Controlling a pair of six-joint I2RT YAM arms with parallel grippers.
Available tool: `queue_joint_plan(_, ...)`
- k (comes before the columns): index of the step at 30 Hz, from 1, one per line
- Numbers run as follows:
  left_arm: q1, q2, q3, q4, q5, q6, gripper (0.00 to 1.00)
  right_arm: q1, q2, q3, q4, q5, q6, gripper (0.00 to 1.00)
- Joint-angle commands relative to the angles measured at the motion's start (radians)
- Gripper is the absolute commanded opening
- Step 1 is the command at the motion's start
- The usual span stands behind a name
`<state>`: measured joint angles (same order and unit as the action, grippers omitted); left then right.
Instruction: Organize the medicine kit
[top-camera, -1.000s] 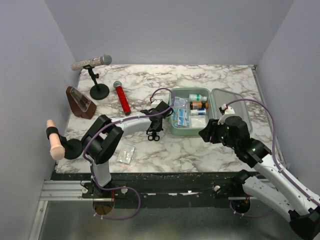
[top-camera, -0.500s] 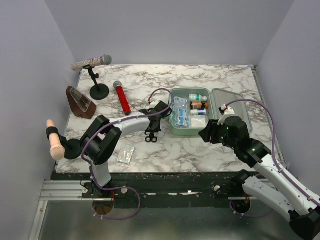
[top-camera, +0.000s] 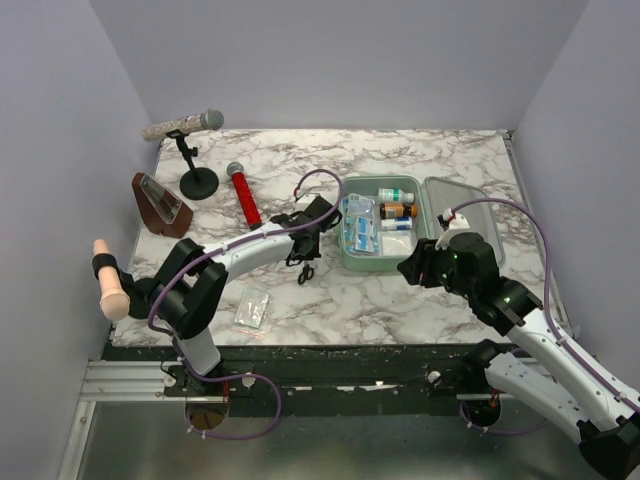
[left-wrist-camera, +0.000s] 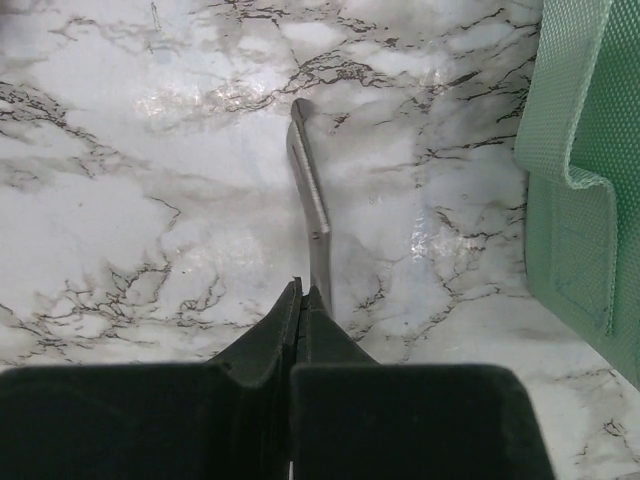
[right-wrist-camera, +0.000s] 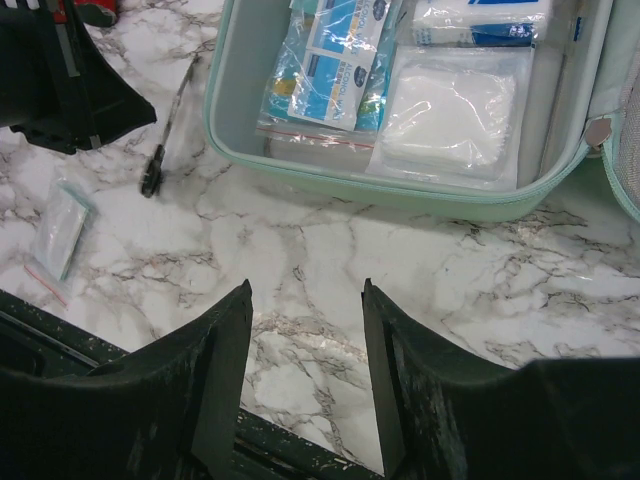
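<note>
Left gripper (left-wrist-camera: 300, 290) has just snapped shut and the arm has risen a little. The scissors (left-wrist-camera: 308, 170) have swung a little on the bench (top-camera: 420, 160) since a second ago. The right arm hasn't budged.

Left wrist view now: the fingers are pressed flat together, and the bent blade runs straight out ahead from their tips. It seems to slip under the right finger rather than into the seam, so I can't tell whether I've actually pinched it. I'm treating it as not held.

The geometry that matters: the scissors' long axis runs near-to-far, handles towards me and tip pointing away. That puts them roughly parallel to the kit's left wall. The kit (top-camera: 385, 265) lies open just to the right of the blade, close but not touching, with bottles and packets already inside. So the carry is a short sideways hop to the right and over the rim.

The left arm is clearly the nearer one and sits right on the scissors. The right gripper (right-wrist-camera: 305, 380) hovers open and empty over bare bench in front of the kit's near wall, with the scissors well off to its left.
</note>
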<state>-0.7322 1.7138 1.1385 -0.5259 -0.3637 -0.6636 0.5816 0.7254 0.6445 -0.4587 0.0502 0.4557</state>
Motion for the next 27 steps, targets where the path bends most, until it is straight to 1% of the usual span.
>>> queue_joint_plan(1, 0.002, -0.026, 0.015, -0.025, -0.026, 0.001, 0.0, 0.004, -0.012, -0.014, 0.0, 0.0, 0.011, 0.57)
queue_joint_plan(10, 0.001, -0.04, 0.017, -0.025, -0.023, 0.005, 0.0, 0.004, -0.015, -0.014, 0.002, 0.004, 0.011, 0.57)
queue_joint_plan(11, 0.001, -0.036, 0.021, -0.028, -0.021, 0.007, 0.1, 0.004, -0.014, -0.014, 0.002, 0.0, 0.011, 0.57)
queue_joint_plan(12, 0.001, -0.031, 0.02, -0.022, -0.017, 0.007, 0.23, 0.004, -0.012, -0.014, 0.002, 0.002, 0.011, 0.57)
queue_joint_plan(13, -0.003, -0.029, 0.015, -0.016, -0.012, 0.009, 0.41, 0.004, -0.014, -0.014, 0.002, 0.0, 0.011, 0.57)
queue_joint_plan(14, -0.004, -0.026, 0.01, -0.007, -0.012, 0.009, 0.53, 0.004, -0.014, -0.016, 0.0, 0.0, 0.011, 0.57)
queue_joint_plan(16, -0.007, -0.016, 0.006, 0.004, -0.011, 0.007, 0.68, 0.004, -0.02, -0.017, 0.0, 0.0, 0.011, 0.57)
queue_joint_plan(17, -0.007, -0.007, 0.006, 0.007, -0.011, 0.007, 0.72, 0.004, -0.018, -0.02, 0.0, 0.002, 0.011, 0.57)
queue_joint_plan(18, -0.007, 0.0, 0.009, 0.009, -0.011, 0.007, 0.73, 0.004, -0.021, -0.02, 0.0, 0.002, 0.009, 0.57)
queue_joint_plan(20, -0.007, 0.02, 0.013, 0.017, -0.009, 0.01, 0.73, 0.004, -0.018, -0.02, 0.0, 0.002, 0.009, 0.57)
queue_joint_plan(27, -0.007, 0.098, 0.04, 0.036, -0.006, 0.022, 0.56, 0.004, -0.017, -0.02, -0.003, 0.01, 0.008, 0.57)
